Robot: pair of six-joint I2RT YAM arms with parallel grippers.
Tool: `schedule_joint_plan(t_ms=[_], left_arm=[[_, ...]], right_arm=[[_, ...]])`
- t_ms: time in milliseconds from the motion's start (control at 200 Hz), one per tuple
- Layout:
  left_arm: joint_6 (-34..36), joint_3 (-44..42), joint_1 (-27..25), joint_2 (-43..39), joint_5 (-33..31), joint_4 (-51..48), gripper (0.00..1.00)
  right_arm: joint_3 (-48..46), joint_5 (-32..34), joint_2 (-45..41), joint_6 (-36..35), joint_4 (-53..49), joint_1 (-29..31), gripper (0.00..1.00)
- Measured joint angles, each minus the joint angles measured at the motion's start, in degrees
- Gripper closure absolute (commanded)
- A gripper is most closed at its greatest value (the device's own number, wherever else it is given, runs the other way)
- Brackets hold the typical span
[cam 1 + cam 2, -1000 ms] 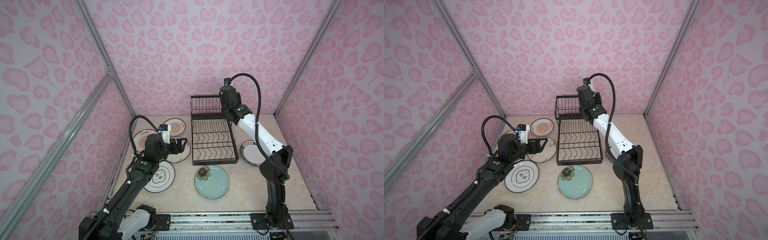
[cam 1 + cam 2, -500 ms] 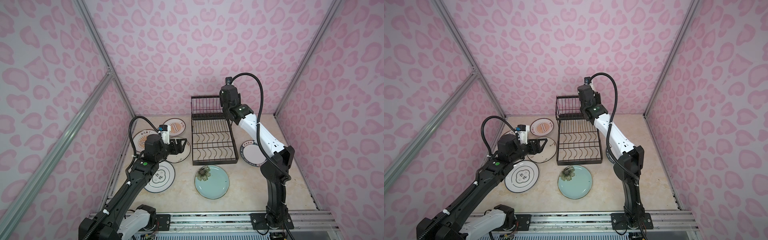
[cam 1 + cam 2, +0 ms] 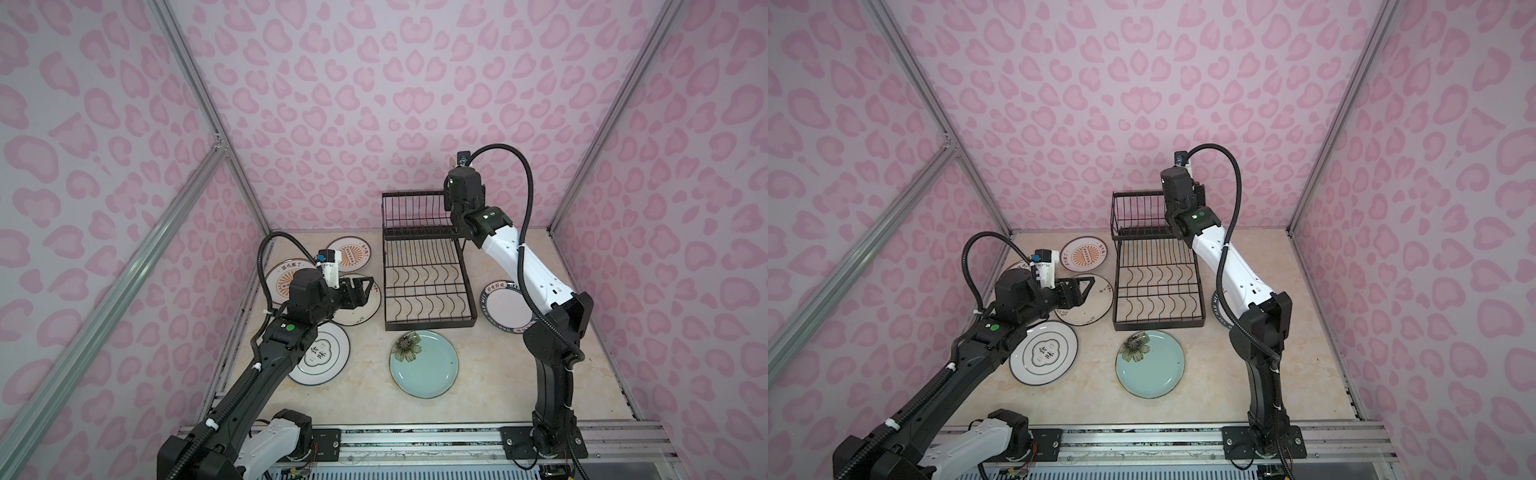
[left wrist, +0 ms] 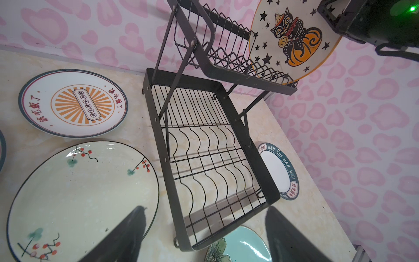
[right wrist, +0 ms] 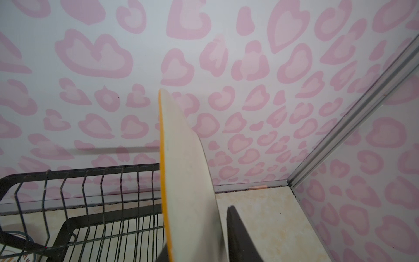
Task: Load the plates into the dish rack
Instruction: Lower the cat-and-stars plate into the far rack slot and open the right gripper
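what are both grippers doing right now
left gripper: open, holding nothing
right gripper: jaws around the star-and-cat plate, grip cannot be told

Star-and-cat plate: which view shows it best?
Left wrist view: the star-and-cat plate shows its painted face, standing in the dish rack's raised basket. Right wrist shows only its back, edge-on; top views hide it behind the right arm.

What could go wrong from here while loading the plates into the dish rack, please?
The star-and-cat plate stands on edge at the end of the dish rack's raised basket; released unseated by the right gripper, it might tip off the side. The open left gripper hovers over the cream branch plate, close to the rack's frame, and could knock it.
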Motion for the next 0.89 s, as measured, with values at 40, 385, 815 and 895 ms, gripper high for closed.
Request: schedule_joint_plan(t_ms=[40,385,815,895], left_arm=[[0.0,0.0,0.02,0.0,0.0,0.0,0.15],[0.0,0.0,0.02,0.0,0.02,0.0,0.15],[-0.04,0.02,0.02,0.15,0.0,0.0,0.14],[-0.04,0.02,0.02,0.39,-0.07,0.0,0.14]], right_arm=[[-0.22,-0.79,-0.33,0.72,-0.04,-0.33,0.76],[-3.37,-5.07,-2.78,4.11,0.76,-2.23,0.71],[-4.24,-9.38,-4.92,5.31,2.34,-2.4,0.36],[-4.13,-9.84,-5.22,5.29,2.43,-2.47,0.3]])
